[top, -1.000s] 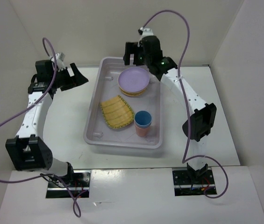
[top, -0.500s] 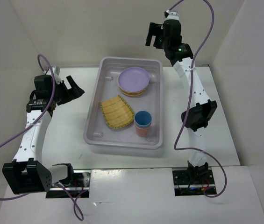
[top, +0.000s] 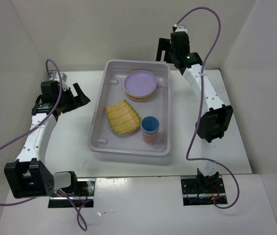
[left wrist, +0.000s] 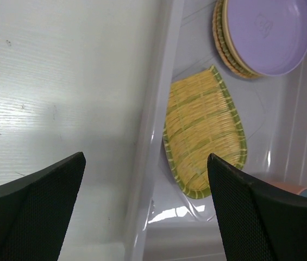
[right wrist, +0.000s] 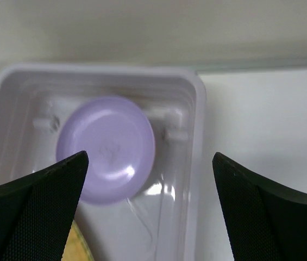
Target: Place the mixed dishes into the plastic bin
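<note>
The plastic bin [top: 95, 128] sits mid-table and holds the mixed dishes. A lavender plate [top: 140, 83] tops a stack of orange-tan plates [top: 139, 98] at its far end. A yellow woven plate [top: 122, 117] lies in the middle. A blue cup [top: 150, 124] is nested in a salmon-pink cup [top: 149, 137] at the near right. My left gripper [top: 81, 95] hangs open and empty left of the bin, facing its left rim [left wrist: 150, 141] and the woven plate [left wrist: 205, 138]. My right gripper [top: 163, 53] is open and empty, high above the bin's far right corner, looking down on the lavender plate [right wrist: 105, 148].
White walls enclose the table on the left, back and right. The right arm's forearm [top: 204, 93] runs along the bin's right side. Purple cables [top: 11, 132] loop from both arms. The arm bases stand at the near edge.
The right gripper has shifted away from the bin's far end and moved right toward the back wall. The left gripper has drawn back toward the near left. Both stay open.
</note>
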Robot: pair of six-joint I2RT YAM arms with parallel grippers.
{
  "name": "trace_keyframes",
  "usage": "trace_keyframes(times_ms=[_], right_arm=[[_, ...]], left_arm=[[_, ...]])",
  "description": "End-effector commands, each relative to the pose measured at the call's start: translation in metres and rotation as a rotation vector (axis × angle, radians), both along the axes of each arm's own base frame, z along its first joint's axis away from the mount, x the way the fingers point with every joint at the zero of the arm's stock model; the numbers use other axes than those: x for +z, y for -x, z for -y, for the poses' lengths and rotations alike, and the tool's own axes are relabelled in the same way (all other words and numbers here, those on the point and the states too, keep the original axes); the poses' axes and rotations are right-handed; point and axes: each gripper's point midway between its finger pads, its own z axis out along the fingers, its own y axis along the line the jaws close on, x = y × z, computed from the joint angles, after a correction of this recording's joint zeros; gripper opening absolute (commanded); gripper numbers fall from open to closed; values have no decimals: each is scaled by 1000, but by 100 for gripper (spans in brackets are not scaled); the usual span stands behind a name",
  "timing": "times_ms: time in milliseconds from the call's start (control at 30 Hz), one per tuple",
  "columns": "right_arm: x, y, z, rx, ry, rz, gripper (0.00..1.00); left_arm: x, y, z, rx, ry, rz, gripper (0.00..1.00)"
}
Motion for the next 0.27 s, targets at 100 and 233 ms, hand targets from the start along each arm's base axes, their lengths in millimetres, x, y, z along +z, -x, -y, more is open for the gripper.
trace_keyframes(times_ms=[100,233], right_arm=[[19,53,3,35,-56,106,100],[13,67,-10,100,-124,79,100]], left_arm=[[-8,-12,-7,-30,-75,3,99],[-10,-15,-7,-30,-74,-4,99]])
